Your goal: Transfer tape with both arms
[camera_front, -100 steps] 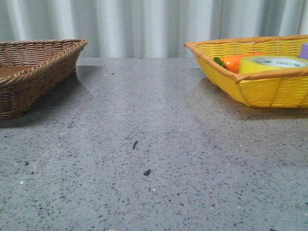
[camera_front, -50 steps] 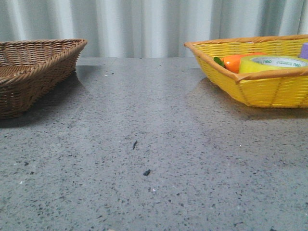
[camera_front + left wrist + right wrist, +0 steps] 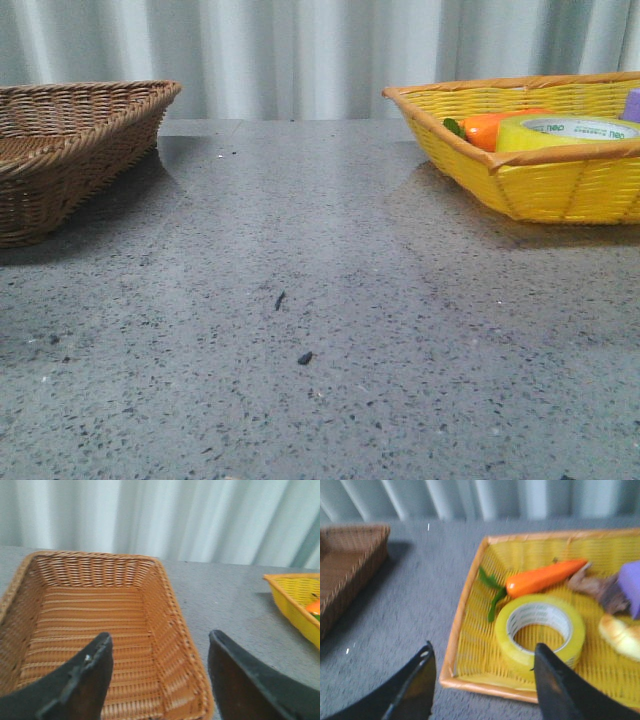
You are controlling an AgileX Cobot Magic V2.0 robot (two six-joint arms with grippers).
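A: Why does the tape (image 3: 540,627) lie flat in the yellow basket (image 3: 470,595) at the desk's (image 3: 320,300) far right edge?

B: Likely its pickup spot, core facing up beside the carrot toy (image 3: 545,577); the brown basket (image 3: 95,625) at the far left edge looks like the target

A: And the hands?

B: The right hand (image 3: 482,680) hangs above with fingers spread wide, tape just ahead of one fingertip. The left hand (image 3: 160,672) gapes wide over the brown basket, gripping nothing

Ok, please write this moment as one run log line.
tape: flat in yellow basket, beside carrot toy | left gripper: open over brown basket | right gripper: open, empty
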